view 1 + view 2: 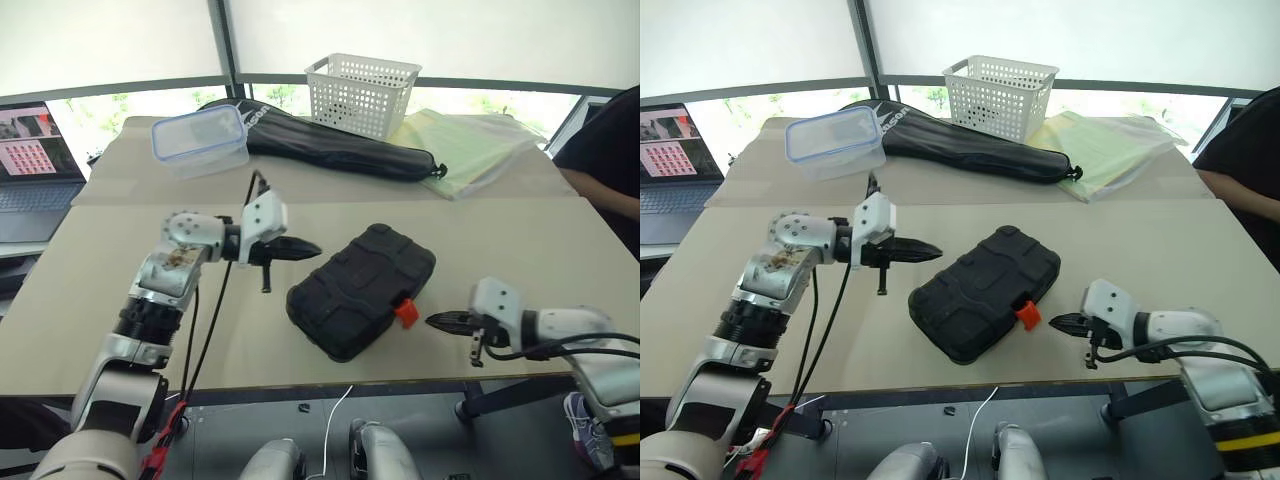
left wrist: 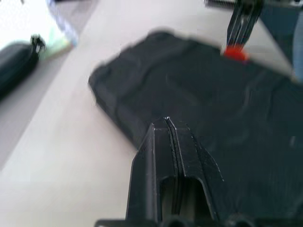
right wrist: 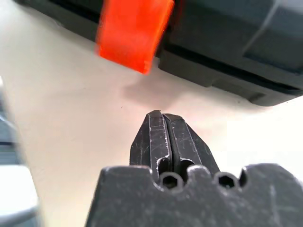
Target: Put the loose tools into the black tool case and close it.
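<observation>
The black tool case (image 1: 362, 290) lies shut on the tan table, its lid down and its orange latch (image 1: 405, 312) sticking out toward my right side. Left of the case my left gripper (image 1: 308, 249) hovers with its tip aimed at the case's top; its fingers (image 2: 166, 142) are pressed together and hold nothing. Just right of the latch, my right gripper (image 1: 435, 320) is low over the table, shut and empty, pointing at the latch (image 3: 135, 30). The loose tools are out of view.
At the back of the table stand a clear lidded plastic box (image 1: 199, 139), a long black fabric bag (image 1: 335, 146), a white mesh basket (image 1: 361, 92) and a yellow-green folder (image 1: 465, 150). A laptop (image 1: 35, 165) is at far left. A person's dark sleeve (image 1: 603, 150) shows at right.
</observation>
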Controlling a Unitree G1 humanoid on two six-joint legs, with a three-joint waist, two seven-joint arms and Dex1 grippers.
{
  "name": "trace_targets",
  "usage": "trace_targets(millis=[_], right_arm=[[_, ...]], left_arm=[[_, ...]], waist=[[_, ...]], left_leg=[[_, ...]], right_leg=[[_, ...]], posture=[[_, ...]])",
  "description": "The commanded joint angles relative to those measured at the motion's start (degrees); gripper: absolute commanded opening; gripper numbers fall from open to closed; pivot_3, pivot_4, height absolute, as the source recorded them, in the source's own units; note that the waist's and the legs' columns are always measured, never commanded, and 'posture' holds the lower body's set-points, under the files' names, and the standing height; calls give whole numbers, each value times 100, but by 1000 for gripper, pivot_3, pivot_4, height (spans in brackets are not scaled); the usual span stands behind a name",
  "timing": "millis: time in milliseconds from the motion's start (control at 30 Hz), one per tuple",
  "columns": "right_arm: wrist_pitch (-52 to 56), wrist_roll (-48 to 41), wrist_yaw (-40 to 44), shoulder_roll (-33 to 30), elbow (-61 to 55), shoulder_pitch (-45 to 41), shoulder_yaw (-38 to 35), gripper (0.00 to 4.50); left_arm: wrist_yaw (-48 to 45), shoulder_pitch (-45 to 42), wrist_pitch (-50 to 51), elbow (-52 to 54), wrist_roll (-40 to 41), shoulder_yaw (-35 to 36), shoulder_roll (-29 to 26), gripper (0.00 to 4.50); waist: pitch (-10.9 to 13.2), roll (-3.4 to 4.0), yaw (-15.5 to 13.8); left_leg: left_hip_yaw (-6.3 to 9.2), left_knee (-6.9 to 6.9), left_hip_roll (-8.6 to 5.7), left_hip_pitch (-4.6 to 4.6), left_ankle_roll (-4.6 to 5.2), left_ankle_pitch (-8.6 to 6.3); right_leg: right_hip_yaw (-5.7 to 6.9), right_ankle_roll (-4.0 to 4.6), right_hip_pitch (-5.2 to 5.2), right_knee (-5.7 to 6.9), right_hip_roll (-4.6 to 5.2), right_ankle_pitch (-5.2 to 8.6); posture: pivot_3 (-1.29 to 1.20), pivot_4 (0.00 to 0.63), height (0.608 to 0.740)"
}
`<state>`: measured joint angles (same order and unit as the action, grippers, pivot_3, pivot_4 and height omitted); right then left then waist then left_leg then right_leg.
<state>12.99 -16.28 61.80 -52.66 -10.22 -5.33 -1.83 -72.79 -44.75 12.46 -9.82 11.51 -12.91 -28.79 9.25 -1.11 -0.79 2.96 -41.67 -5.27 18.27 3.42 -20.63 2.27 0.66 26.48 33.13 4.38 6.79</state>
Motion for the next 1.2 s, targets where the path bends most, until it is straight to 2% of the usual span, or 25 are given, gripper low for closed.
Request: trace_targets(millis=[33, 167, 267, 433, 600, 767, 833, 1033, 1133, 1200], right_arm=[[249, -265, -16, -27, -515, 82, -242, 0], [264, -60, -171, 178, -551, -61, 6, 0], [271, 59, -268, 334, -465, -252, 169, 0], [199, 390, -382, 604, -88, -601, 574, 0], [137, 644, -578, 1005, 334, -880, 829, 0], [156, 799, -661, 1054, 356, -898, 855, 0], [327, 626, -490, 886, 97, -803, 689, 0], [1450, -1009, 435, 145, -1070, -262, -250, 0], [1952, -1595, 290, 173, -1289, -451, -543, 0], [2012, -1516, 50, 290, -1167, -694, -459, 0]], left_arm=[[-15, 152, -839, -321, -901, -943, 113, 41], [360, 61, -2117, -1191, -1874, -1556, 129, 41], [446, -4, -2508, -1517, -2001, -1599, 182, 41], [439, -70, -2629, -1685, -1882, -1496, 303, 41], [426, -90, -2613, -1669, -1837, -1401, 381, 41], [437, -86, -2569, -1581, -1811, -1335, 422, 41], [435, -85, -2528, -1530, -1793, -1303, 426, 41], [462, -110, -2546, -1564, -1807, -1240, 437, 41], [500, -116, -2544, -1568, -1815, -1232, 474, 41], [513, -121, -2537, -1562, -1817, -1232, 499, 41]], waist=[[0, 0, 17], [-8, 7, -6], [-25, 21, -11], [-43, 36, -41], [-64, 44, -30], [-67, 48, -45], [-67, 49, -51], [-70, 54, -99], [-69, 53, -100], [-69, 52, -102]], left_leg=[[0, 2, 1, -3, 0, 0], [2, 4, 10, -12, -2, 0], [-3, 4, 8, -31, 6, -5], [-7, 2, 6, -41, 12, -7], [-9, 2, 7, -44, 11, -6], [-9, 2, 5, -42, 12, -6], [-9, 2, 4, -42, 12, -6], [-2, 2, 4, -32, 12, -6], [-2, 2, 7, -32, 13, -7], [-3, 2, 7, -32, 17, -10]], right_leg=[[-1, 0, -3, 0, 0, 0], [-3, 2, -13, -1, -3, 0], [-10, -4, -36, -4, 3, 4], [-10, -28, -47, -1, 3, 18], [-12, -6, -46, 1, 0, 5], [-11, -6, -43, 2, 0, 5], [-11, -6, -43, 2, 0, 4], [-6, -6, -34, 0, -1, 5], [-8, -7, -37, -3, 1, 5], [-8, -17, -39, -3, 3, 11]], posture=[[0, 150, 740], [0, 150, 740], [0, 150, 740], [0, 150, 740], [0, 150, 740], [0, 150, 740], [0, 150, 740], [0, 150, 740], [0, 150, 740], [0, 150, 740]])
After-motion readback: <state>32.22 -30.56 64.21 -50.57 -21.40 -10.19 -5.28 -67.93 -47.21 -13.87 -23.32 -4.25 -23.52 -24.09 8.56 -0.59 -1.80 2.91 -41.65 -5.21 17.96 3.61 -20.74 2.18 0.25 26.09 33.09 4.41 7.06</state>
